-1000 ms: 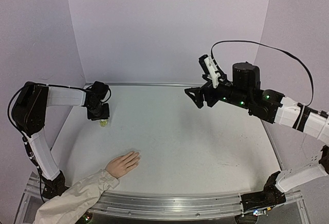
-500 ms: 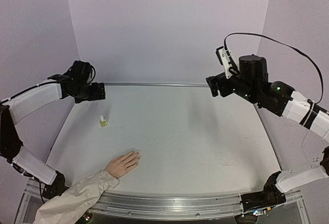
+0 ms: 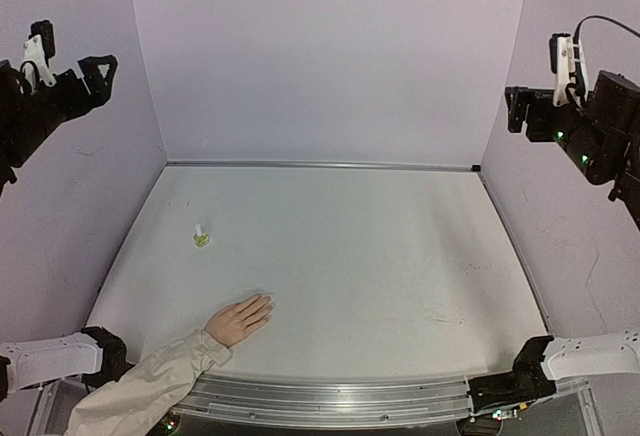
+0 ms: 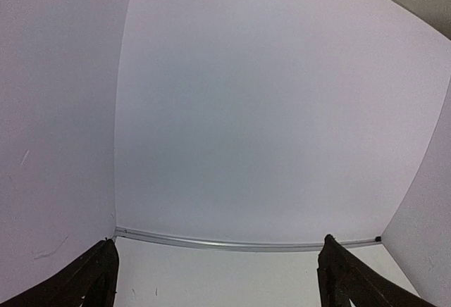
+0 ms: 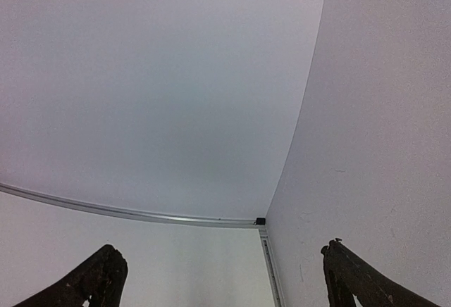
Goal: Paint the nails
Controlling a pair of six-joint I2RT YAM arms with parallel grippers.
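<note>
The left arm [image 3: 40, 106] had black joint housings and white link shells, with a small white camera bracket [image 3: 38, 51] on its wrist; the right arm [image 3: 610, 126] matched it, with its own white bracket [image 3: 566, 59], a thin black cable [image 3: 600, 20] arching off the top, and small green lights [image 3: 557, 136] on the dark housing; lower down, a white shell [image 3: 598, 354] met a black base joint [image 3: 520, 384]; the jaws were matte black and angular, their edges scuffed brownish in the wrist views.
</note>
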